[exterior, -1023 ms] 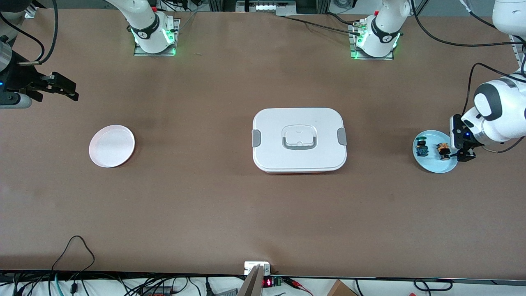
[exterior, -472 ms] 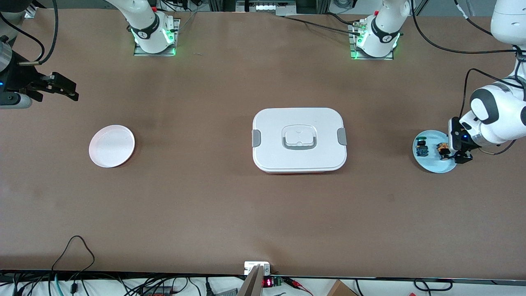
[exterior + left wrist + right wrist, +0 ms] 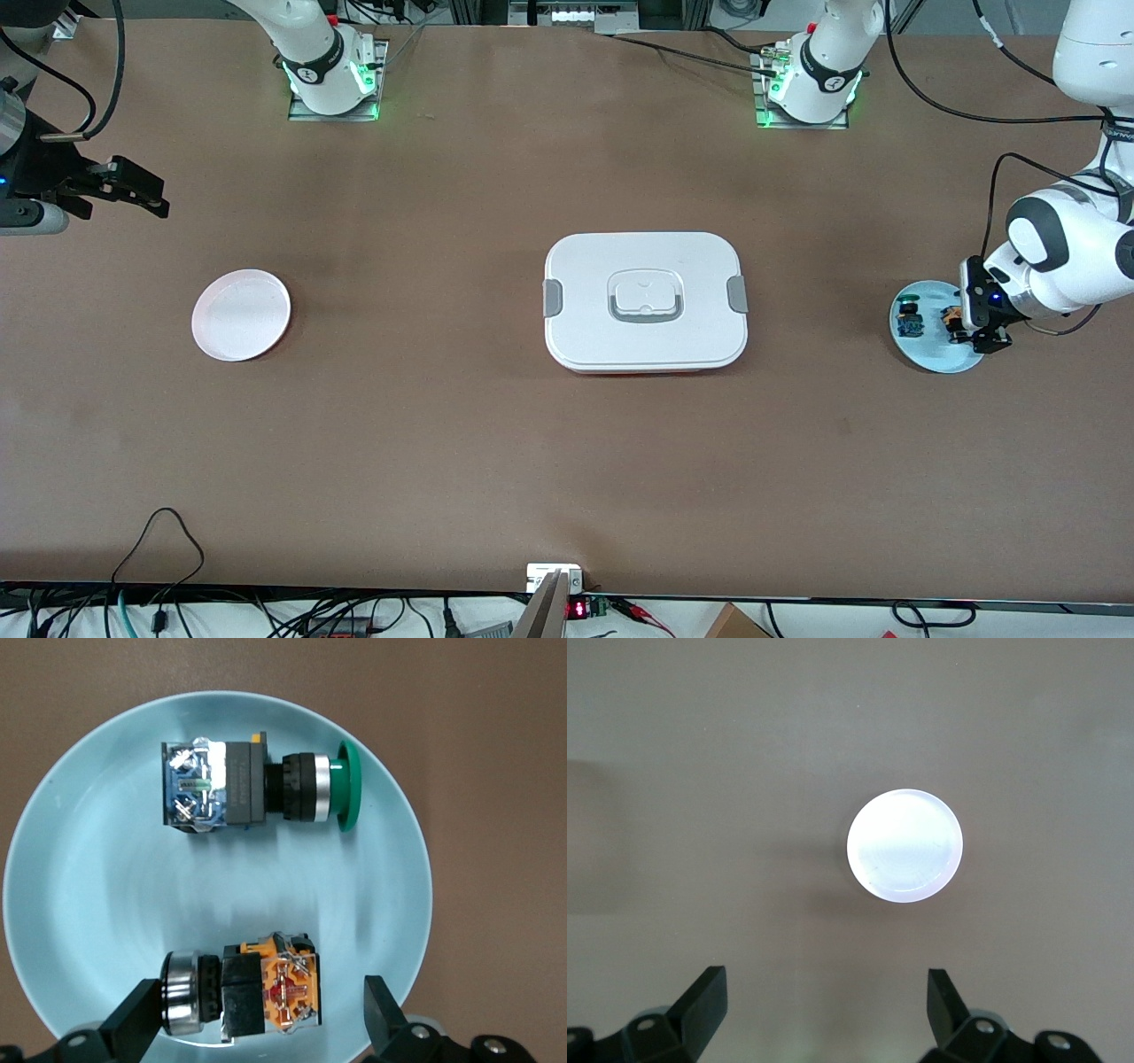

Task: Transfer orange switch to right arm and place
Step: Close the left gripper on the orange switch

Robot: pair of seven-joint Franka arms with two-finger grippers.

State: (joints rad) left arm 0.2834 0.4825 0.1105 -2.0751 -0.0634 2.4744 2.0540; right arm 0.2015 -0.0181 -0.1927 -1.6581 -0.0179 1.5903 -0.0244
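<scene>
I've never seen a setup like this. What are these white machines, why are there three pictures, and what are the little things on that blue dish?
The white machines are two robot arms bolted to a brown table. The wide picture looks down from across the table; the other two come from cameras on each arm's wrist.

The left gripper hangs open just above a light blue plate at its end of the table, its fingers either side of the orange switch, not yet gripping it. A green-capped switch lies on the same plate.

The right gripper waits open in the air above a white plate at its own end. A closed white box sits mid-table.
</scene>
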